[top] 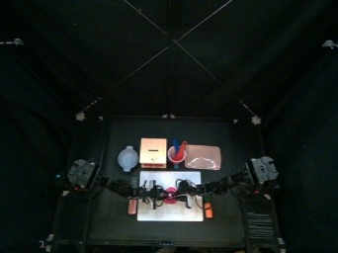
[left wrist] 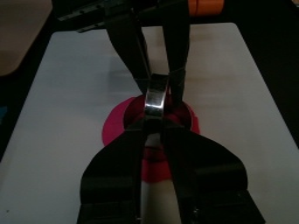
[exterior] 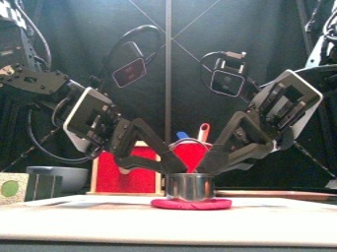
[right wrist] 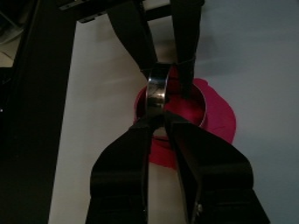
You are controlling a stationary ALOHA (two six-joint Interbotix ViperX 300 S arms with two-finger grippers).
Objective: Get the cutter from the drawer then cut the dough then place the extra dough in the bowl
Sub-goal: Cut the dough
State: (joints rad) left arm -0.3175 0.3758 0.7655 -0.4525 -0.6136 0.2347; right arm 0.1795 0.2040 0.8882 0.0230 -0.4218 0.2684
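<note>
Currently I have both arms meeting over the middle of the white cutting board (top: pixel 148 211). The cutter (exterior: pixel 191 186) is out of the wooden box (top: pixel 153 150) and stands upright on the pink dough (exterior: pixel 191 205), whose edge shows round its base. My left end effector (left wrist: pixel 158 115) is pinched together on the top of the cutter. The right end effector (right wrist: pixel 165 112) is clamped on it from the opposite side, so the two face each other across the metal. They hold the metal strap handle, not the rim.

By my reading the fetch step is done and I am in the cutting step, bearing down. These views do not show whether the metal has gone through to the board. What is left, as I judge it, is to lift the cutter clear, peel away the outer dough and carry it to the blue-grey bowl (top: pixel 128 156). The bowl sits at the back left beside the box, well apart from the dough.
</note>
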